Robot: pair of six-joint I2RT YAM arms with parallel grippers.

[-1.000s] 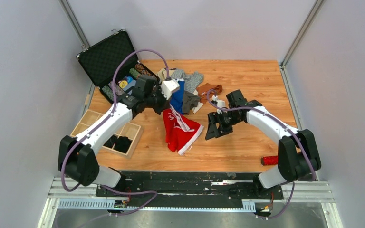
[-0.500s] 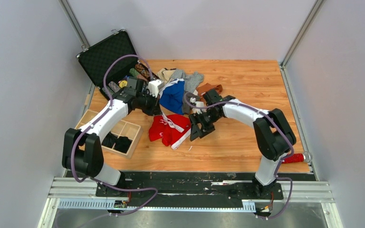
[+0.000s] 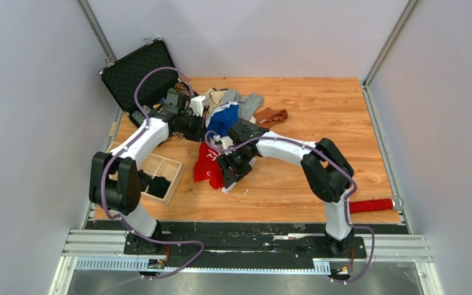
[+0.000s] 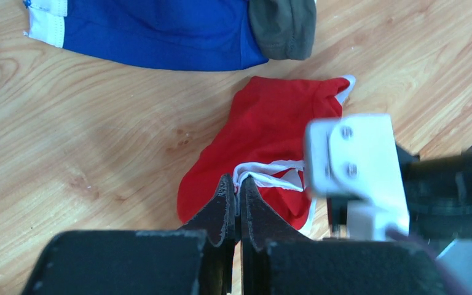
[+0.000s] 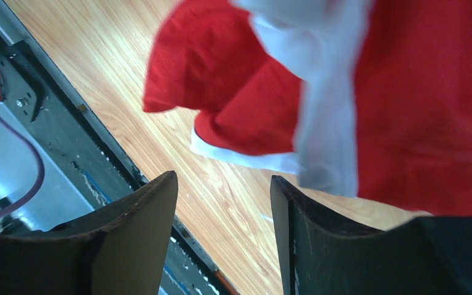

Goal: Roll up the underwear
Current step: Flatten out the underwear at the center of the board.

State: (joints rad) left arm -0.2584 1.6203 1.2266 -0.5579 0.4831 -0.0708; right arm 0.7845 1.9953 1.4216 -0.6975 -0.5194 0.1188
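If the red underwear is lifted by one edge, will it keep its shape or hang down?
Probably floppy: the red underwear sags in soft folds, as the right wrist view shows. Likely light: the shut left fingers seem to hold it by its thin white trim alone. Pushed, the creased cloth would probably bunch.

Crumpled red underwear (image 3: 206, 167), white trim
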